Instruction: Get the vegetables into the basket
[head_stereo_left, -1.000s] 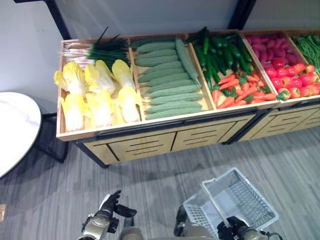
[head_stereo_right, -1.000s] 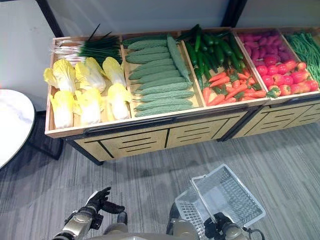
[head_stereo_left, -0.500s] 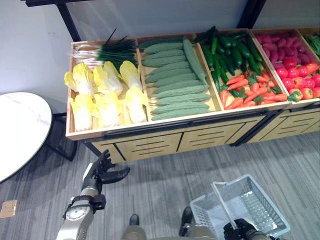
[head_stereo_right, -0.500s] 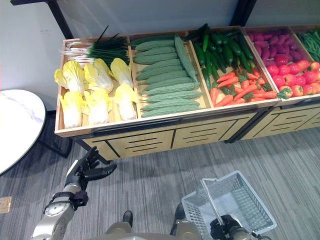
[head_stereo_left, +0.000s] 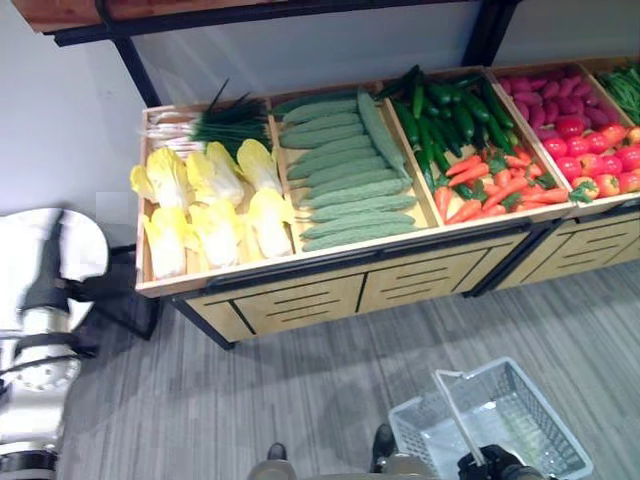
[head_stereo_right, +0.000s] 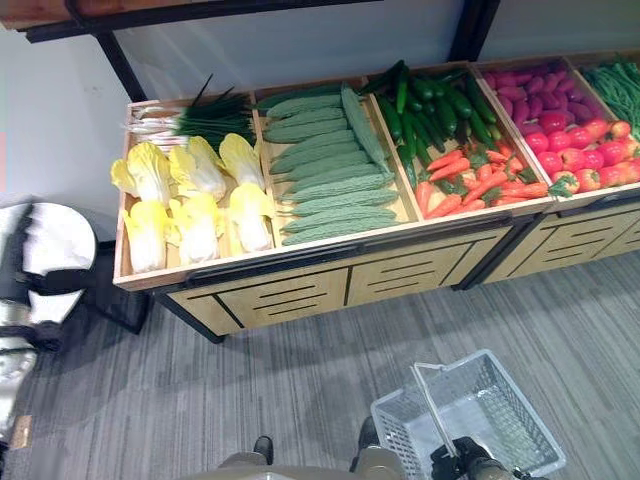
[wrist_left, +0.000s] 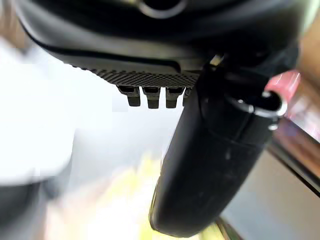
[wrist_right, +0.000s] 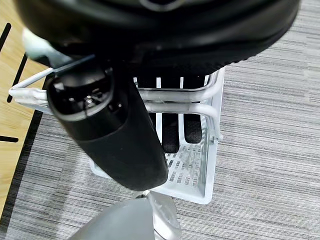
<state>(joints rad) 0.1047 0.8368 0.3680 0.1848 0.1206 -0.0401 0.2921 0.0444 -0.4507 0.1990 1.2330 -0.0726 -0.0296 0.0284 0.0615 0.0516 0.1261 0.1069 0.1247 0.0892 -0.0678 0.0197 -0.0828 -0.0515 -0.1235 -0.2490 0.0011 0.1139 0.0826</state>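
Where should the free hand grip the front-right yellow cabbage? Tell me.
Grip the front-right yellow cabbage across its pale lower stalk, coming from above and the stand's front: it lies flat, lengthwise front to back, with another cabbage close on its left, so sideways entry looks crowded.

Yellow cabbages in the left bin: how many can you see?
6, all in the leftmost bin: three in the back row, just in front of the scallions, and three in the front row. Others may lie hidden beneath.
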